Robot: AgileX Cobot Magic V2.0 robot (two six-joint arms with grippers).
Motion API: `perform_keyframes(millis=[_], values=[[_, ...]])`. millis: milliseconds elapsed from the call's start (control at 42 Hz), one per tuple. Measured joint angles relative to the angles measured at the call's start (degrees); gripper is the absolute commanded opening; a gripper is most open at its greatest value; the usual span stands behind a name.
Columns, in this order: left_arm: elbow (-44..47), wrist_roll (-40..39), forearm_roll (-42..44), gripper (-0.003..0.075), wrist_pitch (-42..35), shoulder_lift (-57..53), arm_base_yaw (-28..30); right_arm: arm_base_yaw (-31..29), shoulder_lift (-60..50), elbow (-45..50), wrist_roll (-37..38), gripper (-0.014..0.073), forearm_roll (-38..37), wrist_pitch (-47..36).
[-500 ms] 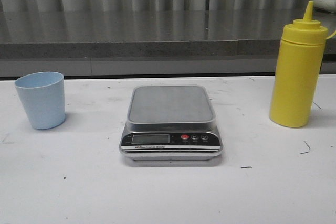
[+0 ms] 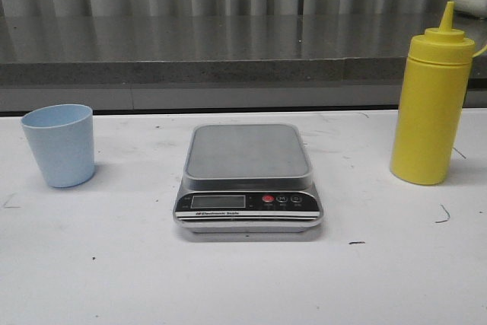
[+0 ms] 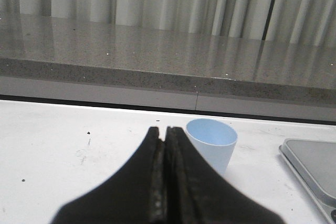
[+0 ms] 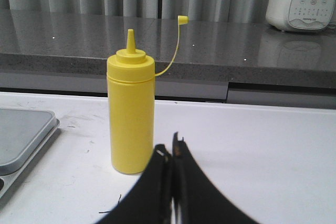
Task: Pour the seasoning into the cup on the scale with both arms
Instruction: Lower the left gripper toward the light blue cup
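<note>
The pale blue cup (image 2: 59, 145) stands upright on the white table at the left. The silver scale (image 2: 248, 176) lies in the middle with nothing on its platform. The yellow seasoning bottle (image 2: 431, 104) stands upright at the right, its cap off and hanging on its tether. No gripper shows in the front view. In the left wrist view my left gripper (image 3: 161, 130) is shut and empty, short of the cup (image 3: 212, 144). In the right wrist view my right gripper (image 4: 170, 148) is shut and empty, short of the bottle (image 4: 130, 108).
A grey stone counter (image 2: 228, 51) with curtains behind runs along the far side of the table. A white kitchen appliance (image 4: 300, 3) stands on that counter at the far right. The scale's edge shows in both wrist views (image 3: 310, 166) (image 4: 21, 140).
</note>
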Motion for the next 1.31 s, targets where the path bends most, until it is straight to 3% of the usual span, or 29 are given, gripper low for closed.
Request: perform_keyframes(millis=[357,524,690,952,1310], values=[[-0.12,0.0,0.0,-0.002,-3.61,0.0,0.0,0.0,0.0,-0.75,0.0,-0.0119,0.0,-0.03],[-5.88,0.0,0.0,-0.002,-1.7,0.0,0.0,0.0,0.0,-10.38,0.0,-0.0119,0.0,6.16],[-19.06,0.0,0.0,-0.002,5.34,2.14,0.0,0.0,3.73,-22.67,0.0,-0.0119,-0.86,16.04],[-38.28,0.0,0.0,-0.002,22.92,16.26,0.0,0.0,17.86,-35.89,0.0,-0.0119,-1.38,28.69],[-39.34,0.0,0.0,-0.002,28.38,29.96,0.0,0.0,31.1,-36.49,0.0,-0.0119,-1.5,32.25]])
